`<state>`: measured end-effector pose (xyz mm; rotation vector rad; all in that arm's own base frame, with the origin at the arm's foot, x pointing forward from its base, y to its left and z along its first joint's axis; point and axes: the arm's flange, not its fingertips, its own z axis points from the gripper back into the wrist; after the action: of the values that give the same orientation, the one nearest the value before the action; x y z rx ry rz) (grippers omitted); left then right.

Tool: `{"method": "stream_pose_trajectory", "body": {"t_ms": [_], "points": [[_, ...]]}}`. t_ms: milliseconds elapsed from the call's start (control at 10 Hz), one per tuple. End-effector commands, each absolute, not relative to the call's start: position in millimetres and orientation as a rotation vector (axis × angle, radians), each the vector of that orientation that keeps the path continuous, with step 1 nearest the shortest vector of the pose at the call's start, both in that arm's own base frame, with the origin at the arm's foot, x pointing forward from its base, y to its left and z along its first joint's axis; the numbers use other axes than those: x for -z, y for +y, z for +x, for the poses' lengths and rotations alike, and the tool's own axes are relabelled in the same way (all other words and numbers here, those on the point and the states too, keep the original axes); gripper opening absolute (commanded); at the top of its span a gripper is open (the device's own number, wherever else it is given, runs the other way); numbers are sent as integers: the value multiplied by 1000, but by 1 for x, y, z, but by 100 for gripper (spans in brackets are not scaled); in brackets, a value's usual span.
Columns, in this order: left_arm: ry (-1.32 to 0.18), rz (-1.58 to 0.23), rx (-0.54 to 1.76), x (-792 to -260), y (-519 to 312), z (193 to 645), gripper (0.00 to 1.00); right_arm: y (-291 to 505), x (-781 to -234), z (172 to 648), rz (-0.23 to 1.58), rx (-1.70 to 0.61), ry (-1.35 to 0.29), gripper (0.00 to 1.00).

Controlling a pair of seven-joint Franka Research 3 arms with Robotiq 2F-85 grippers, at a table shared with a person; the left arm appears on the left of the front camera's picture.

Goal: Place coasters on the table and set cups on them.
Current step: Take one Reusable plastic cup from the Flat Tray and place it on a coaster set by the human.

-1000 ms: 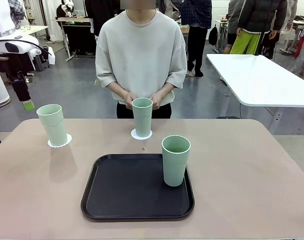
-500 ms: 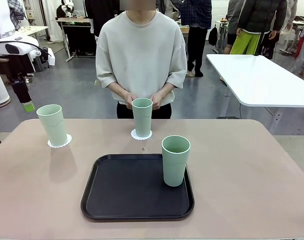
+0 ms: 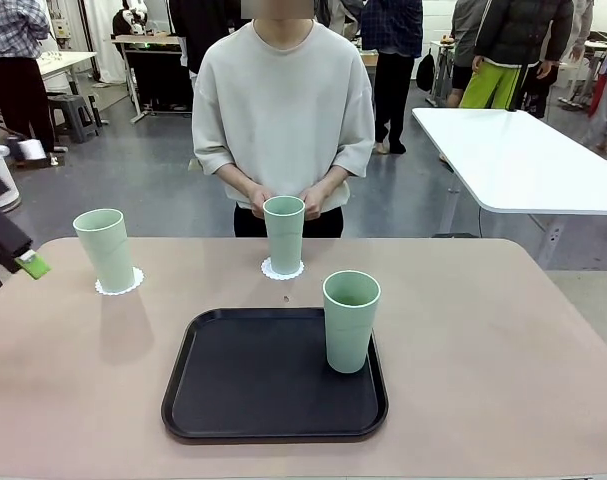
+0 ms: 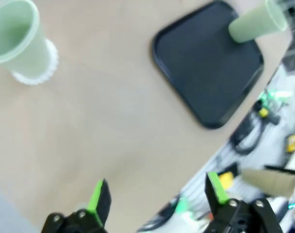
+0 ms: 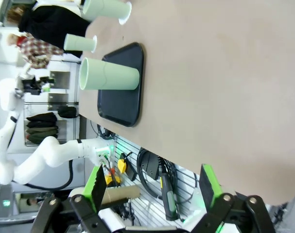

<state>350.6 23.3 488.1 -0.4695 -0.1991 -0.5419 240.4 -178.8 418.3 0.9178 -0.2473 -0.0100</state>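
Bench: a tan bench [image 3: 503,340] is carrying three mint-green cups, two white coasters and a black tray [image 3: 253,385].
Left cup: the left cup [image 3: 106,248] is standing upright on a coaster [image 3: 120,289] near the bench's far left side.
Middle cup: the middle cup [image 3: 284,232] is standing upright on a second coaster [image 3: 272,269] at the far middle, just in front of the person [image 3: 283,110].
Third cup: the third cup [image 3: 350,320] is standing upright on the tray's right side, directly on the black surface.
Person: standing at the far side, holding both hands [image 3: 259,203] together just behind the middle cup's rim; whether they are touching it cannot be told.
Left gripper: the left gripper [image 4: 157,194] is hovering at the bench's left edge, apart from the left cup; its jaws are standing wide apart, holding nothing.
Right gripper: the right gripper [image 5: 152,187] is hanging off the bench's edge, well apart from the cups; its jaws are standing wide apart, holding nothing.
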Motion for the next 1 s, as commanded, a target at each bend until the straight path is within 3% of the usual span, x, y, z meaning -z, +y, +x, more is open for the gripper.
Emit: {"method": "stream_pose_trajectory", "body": {"t_ms": [0,500,900], "points": [[-331,-687,435,-504,80,346,100,-178,-418,242,938,2,-266,100],[-311,-1186,337,-470,202,344,100,-178,-418,242,938,2,-266,100],[-379,-1305,237,-448,269,328,100,-178,-418,242,938,2,-266,100]]}}
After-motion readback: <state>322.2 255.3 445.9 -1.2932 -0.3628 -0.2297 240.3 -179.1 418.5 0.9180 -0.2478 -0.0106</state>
